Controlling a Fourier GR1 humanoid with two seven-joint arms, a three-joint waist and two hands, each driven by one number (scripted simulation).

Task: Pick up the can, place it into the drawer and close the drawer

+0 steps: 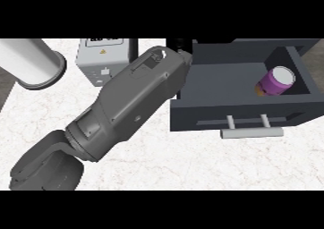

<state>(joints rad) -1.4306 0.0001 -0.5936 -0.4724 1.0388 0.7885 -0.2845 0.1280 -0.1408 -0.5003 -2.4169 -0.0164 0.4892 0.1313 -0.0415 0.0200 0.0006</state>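
Observation:
A purple can (278,81) with a pale lid lies inside the open dark grey drawer (191,116), against its right wall. The drawer's pale bar handle (252,132) sticks out of its front panel toward me. My left forearm runs from the lower left up to the drawer's back left corner. Only a bit of the black left hand (181,44) shows past the wrist there, the rest hidden by the forearm. The hand is well to the left of the can and apart from it. My right hand does not show.
A white cylinder (29,62) with a grey rim lies at the back left. Beside it stands a light grey box (104,59) with labels, just left of my forearm. White marbled counter (191,165) spreads in front of the drawer.

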